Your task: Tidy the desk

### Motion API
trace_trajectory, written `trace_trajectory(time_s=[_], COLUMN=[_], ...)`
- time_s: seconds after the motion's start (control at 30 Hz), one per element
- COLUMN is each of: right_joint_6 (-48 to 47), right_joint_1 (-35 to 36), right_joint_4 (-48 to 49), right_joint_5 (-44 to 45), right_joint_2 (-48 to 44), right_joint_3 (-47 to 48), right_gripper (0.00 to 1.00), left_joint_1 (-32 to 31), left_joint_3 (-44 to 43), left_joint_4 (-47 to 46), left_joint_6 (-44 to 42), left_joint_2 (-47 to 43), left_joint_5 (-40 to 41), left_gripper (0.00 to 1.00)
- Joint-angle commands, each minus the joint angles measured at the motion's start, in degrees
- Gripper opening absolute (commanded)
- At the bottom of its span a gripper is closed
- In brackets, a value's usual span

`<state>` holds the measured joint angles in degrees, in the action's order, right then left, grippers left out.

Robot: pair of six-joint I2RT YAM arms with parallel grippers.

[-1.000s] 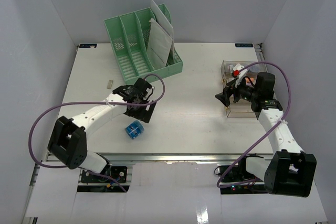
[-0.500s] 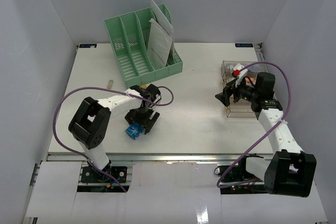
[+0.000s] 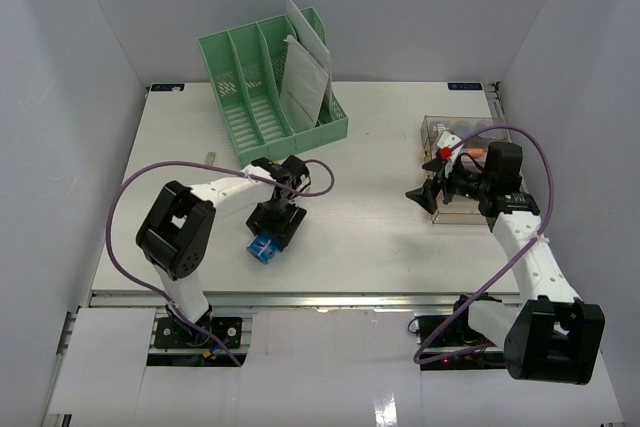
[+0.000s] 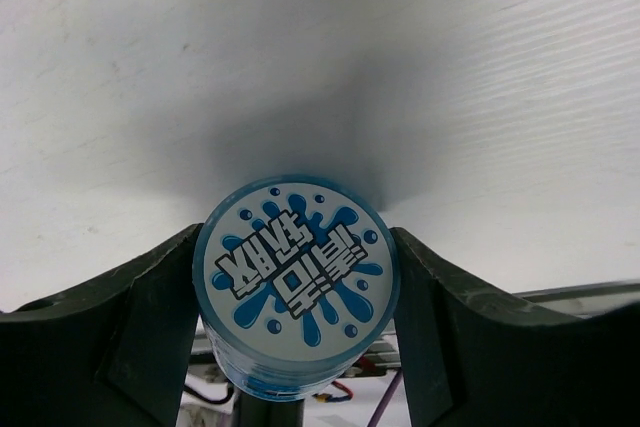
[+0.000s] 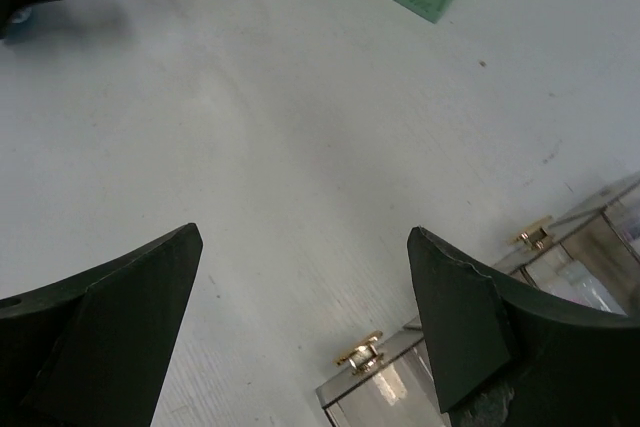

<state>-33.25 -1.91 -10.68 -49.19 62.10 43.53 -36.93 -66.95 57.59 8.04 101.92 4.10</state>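
On the white desk (image 3: 380, 217), the left gripper (image 4: 296, 292) now clamps the round blue splash-labelled container (image 4: 296, 277) it earlier hovered beside; the right gripper (image 5: 303, 247) stays spread.

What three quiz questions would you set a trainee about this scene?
1. True or false: the right tool holds something.
2. What does the left tool grip? A: round blue plastic container with a splash label; B: yellow cup; C: red pen.
3. Where do the white paper sheets stand?
Key: 1 false, it is open and empty; 2 A; 3 in the green slotted plastic file rack.
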Motion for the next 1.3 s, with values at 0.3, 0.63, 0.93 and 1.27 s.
trace_trajectory(time_s=[0.3,0.63,0.93,1.27], right_joint_6=[0.1,30.6,40.5,37.5], right_joint_1=[14.9,28.3,34.7,35.7], right_joint_4=[-12.2,13.8,15.9,18.9], right_joint_5=[-11.2,13.6,24.7,24.3], right_joint_2=[3.4,-0.6,8.0,13.9], right_joint_3=[5.2,2.6,8.6,13.7], right_gripper=[0.78,0.9,0.9,0.95], left_joint_1=[-0.2,-0.2,-0.2,-0.2], left_joint_3=[10.9,20.4,19.2,20.2], left_joint_4=[-59.9,-87.3,-88.2,-90.1], left_joint_6=[24.2,44.6,47.6,49.3], left_joint_2=[-23.6,-25.6,-23.7,-23.0], left_joint_5=[-33.1,-17.3,-15.2,-16.7], left_gripper=[0.0,0.0,0.0,0.0])
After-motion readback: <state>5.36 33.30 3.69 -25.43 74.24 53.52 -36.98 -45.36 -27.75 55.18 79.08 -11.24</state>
